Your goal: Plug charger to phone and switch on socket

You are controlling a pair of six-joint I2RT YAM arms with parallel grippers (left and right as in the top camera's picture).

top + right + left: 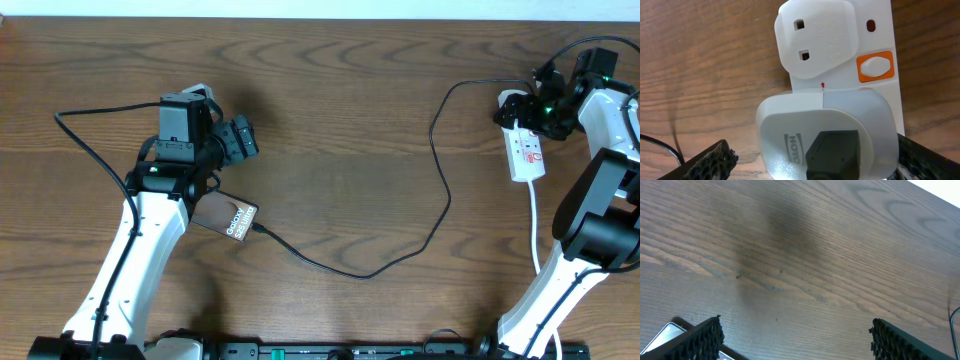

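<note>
The surface [340,150] is dark brown wood, its long grain running side to side. Beyond its far edge lies a pale strip [300,8]. Along the near edge runs a black bar [330,351] with a small green mark near its middle. Near the far right corner sits a white plug block [815,35], finely textured on top, with two rectangular slots. A soft shadow [785,220] darkens the grain toward the left.

overhead looks straight down at the table [340,150]; the right wrist view sits close, right over the socket [882,42].
</note>
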